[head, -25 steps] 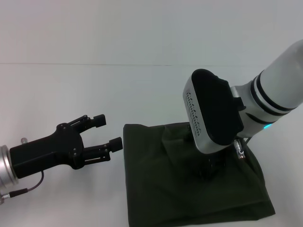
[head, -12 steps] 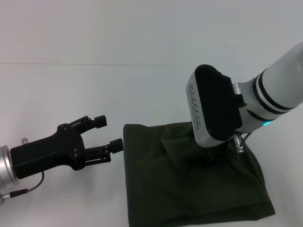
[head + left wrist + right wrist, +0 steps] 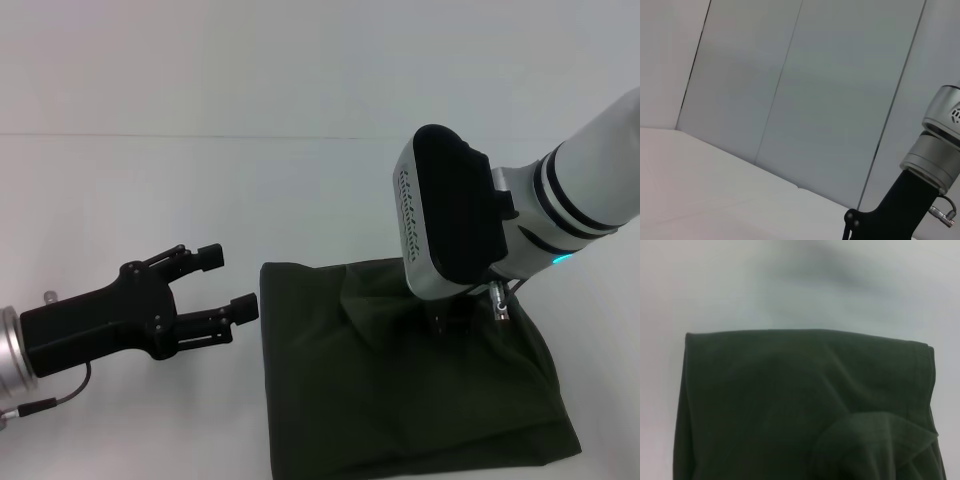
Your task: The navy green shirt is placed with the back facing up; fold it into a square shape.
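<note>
- While the navy green shirt (image 3: 400,375) lies on the white desk (image 3: 130,190) in front of the robot, already gathered into a compact, roughly squarish bundle, it is the right claw (image 3: 450,322) that hangs over it, close above the far right part of the cloth.
- The bulky wrist housing hides that claw's tips in the head view, so whether they are apart or together on fabric cannot be told.
- The left claw (image 3: 220,285) sits off to the left, just beside the shirt's left edge but clear of it, with its two fingers plainly spread and nothing between them.
- The right wrist view shows a raised hump (image 3: 875,440) of fabric near the camera, with soft creases running across the top layer and a neat folded edge (image 3: 805,331) on the far side.
- By the look of it, this is light, limp, matte cloth: it should sag and drape wherever it is lifted, and stacked layers may slide over one another or peel apart.
- No fragility to worry about, and a firm pinch should not harm it.
- The best hold is probably at a folded edge or corner, pinching through all layers at once, since a grab in the middle would likely just pull up a peak like that hump.
- That bump looks like it needs smoothing before the shape reads as a clean square.
</note>
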`<control>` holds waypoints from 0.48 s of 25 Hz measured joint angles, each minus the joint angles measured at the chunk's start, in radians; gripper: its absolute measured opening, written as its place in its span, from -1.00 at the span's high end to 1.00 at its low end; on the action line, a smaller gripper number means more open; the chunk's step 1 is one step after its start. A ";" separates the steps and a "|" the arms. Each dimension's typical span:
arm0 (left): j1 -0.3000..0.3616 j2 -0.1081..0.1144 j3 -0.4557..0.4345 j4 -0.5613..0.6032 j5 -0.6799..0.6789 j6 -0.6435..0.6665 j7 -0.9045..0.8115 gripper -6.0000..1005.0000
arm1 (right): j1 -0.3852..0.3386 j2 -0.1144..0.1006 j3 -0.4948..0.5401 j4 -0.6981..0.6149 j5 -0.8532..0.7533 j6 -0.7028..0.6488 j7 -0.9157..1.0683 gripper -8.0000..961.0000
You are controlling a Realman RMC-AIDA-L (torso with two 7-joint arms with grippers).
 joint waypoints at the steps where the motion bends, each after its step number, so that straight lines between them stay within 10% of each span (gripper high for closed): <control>1: 0.000 0.000 0.003 0.000 0.000 0.000 -0.001 -0.88 | 0.000 0.000 0.001 0.000 0.002 0.000 0.005 0.41; 12: 0.005 0.000 0.023 0.012 0.000 0.015 -0.007 -0.88 | 0.000 -0.005 0.088 0.024 0.055 -0.066 0.056 0.66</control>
